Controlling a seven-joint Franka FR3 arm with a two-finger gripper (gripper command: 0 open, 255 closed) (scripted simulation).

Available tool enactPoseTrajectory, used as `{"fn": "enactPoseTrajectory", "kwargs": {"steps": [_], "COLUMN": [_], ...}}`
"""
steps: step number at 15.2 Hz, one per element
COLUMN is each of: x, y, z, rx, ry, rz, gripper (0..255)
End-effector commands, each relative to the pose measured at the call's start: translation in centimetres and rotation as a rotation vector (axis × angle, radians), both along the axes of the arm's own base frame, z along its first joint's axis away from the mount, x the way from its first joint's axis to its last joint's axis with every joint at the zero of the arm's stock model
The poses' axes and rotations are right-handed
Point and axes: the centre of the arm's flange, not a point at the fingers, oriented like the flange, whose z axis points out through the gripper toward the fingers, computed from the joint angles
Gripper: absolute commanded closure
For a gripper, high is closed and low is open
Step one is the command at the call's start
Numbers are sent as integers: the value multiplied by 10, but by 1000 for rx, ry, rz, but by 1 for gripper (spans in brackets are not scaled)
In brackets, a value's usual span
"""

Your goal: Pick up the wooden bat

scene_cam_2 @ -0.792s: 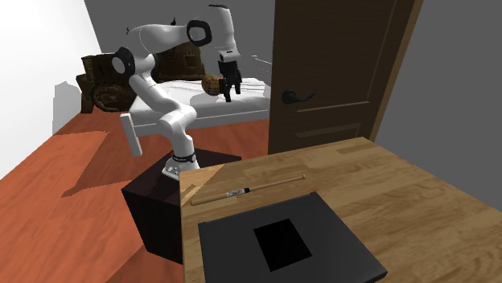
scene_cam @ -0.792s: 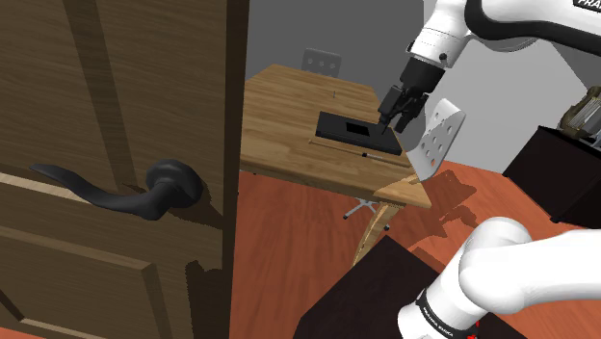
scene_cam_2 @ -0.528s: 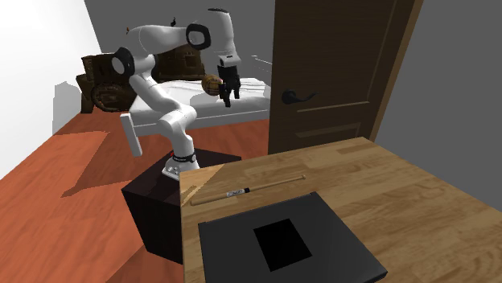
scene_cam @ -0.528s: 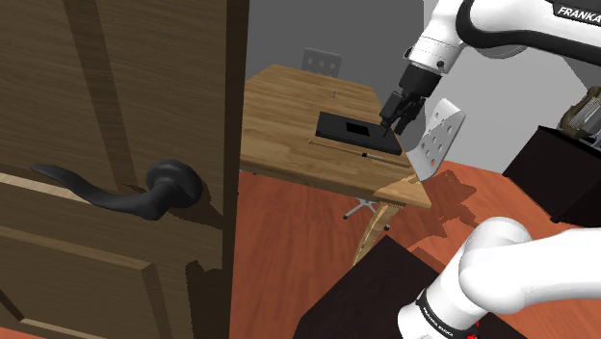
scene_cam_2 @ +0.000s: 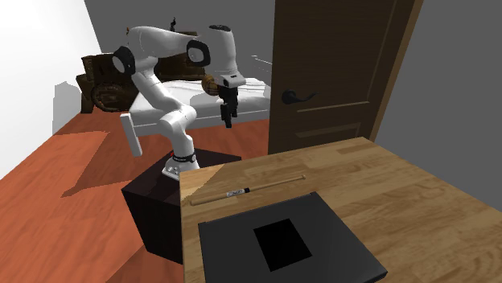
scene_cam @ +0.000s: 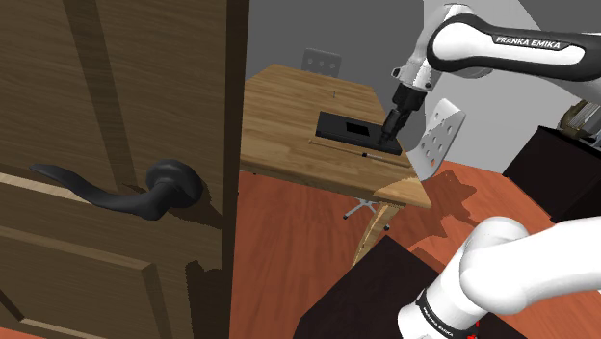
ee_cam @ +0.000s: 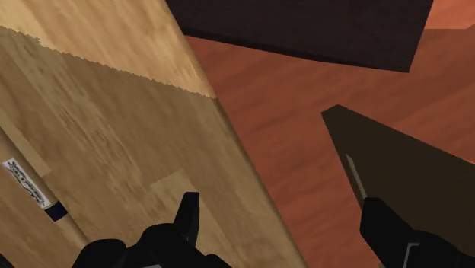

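The bat [scene_cam_2: 249, 189] is a thin pale wooden stick with a black band and a white label. It lies on the wooden table [scene_cam_2: 402, 193] near the edge that faces the stand. In the shoulder view the bat [scene_cam: 364, 154] runs along the table's near edge, just below my gripper [scene_cam: 390, 133]. My gripper [scene_cam_2: 226, 120] hangs in the air, open and holding nothing. In the wrist view my gripper [ee_cam: 283, 228] is over the table's edge, and the bat [ee_cam: 27, 186] lies off to the side, beyond one finger.
A black mat [scene_cam_2: 281, 241] with a darker rectangle lies on the table beside the bat. A brown door [scene_cam_2: 338, 72] with a black handle [scene_cam: 144, 188] stands close by. A white chair [scene_cam: 438, 135], a white bed [scene_cam_2: 193, 104] and the dark stand [scene_cam_2: 161, 201] surround the table.
The gripper has come down and nearer to the table's edge, and the forearm has swung lower. The bat and mat have not moved.
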Motion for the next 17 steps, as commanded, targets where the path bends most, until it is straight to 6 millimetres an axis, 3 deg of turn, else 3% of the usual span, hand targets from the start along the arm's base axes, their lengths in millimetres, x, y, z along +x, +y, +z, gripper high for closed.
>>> {"fn": "enactPoseTrajectory", "kwargs": {"steps": [1, 9, 17], "x": [12, 65, 132], "y": [-20, -94, -157], "z": [-11, -62, -113], "rx": [-9, -39, -69], "ry": [4, 25, 45], "rz": [54, 250, 447], "gripper": [0, 0, 0]}}
